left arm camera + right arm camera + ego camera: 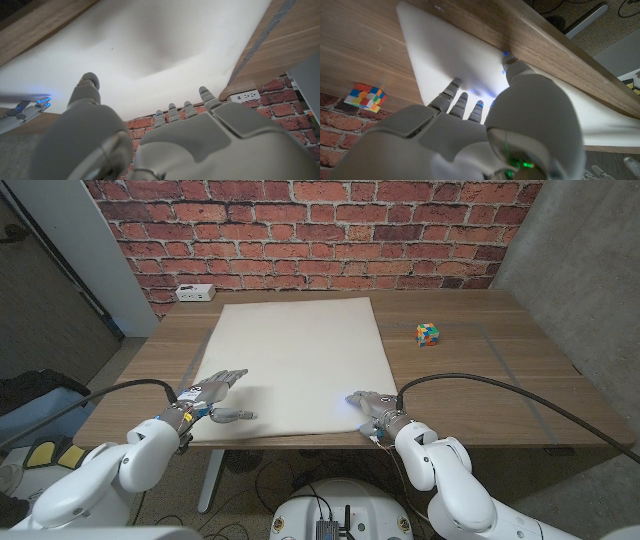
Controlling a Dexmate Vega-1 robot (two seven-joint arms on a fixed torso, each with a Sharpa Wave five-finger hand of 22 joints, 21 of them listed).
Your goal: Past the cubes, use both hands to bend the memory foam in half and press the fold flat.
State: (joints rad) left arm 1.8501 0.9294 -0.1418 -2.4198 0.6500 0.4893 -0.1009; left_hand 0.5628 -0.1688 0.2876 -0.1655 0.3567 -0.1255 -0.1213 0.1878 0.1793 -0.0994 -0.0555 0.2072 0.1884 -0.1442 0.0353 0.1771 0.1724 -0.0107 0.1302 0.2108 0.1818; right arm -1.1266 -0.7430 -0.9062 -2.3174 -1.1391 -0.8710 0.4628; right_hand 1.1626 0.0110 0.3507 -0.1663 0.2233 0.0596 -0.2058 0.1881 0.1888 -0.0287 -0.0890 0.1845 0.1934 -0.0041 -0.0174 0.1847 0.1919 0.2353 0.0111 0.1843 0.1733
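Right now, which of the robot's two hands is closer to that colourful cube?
The right hand, at the foam sheet's near corner on the puzzle cube's side; the left hand sits at the opposite near corner.

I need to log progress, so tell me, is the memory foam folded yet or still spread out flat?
Spread out flat, not folded. The memory foam lies as one full sheet on the table, no crease showing.

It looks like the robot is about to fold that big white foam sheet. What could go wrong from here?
Three things might go wrong:

1. Both hands, left hand and right hand, sit at the near edge of the memory foam; an uneven lift could skew the fold.
2. The sheet is wide, so its middle may sag between the hands.
3. The foam's far edge lies close to the power strip, so a pushed sheet might nudge it.
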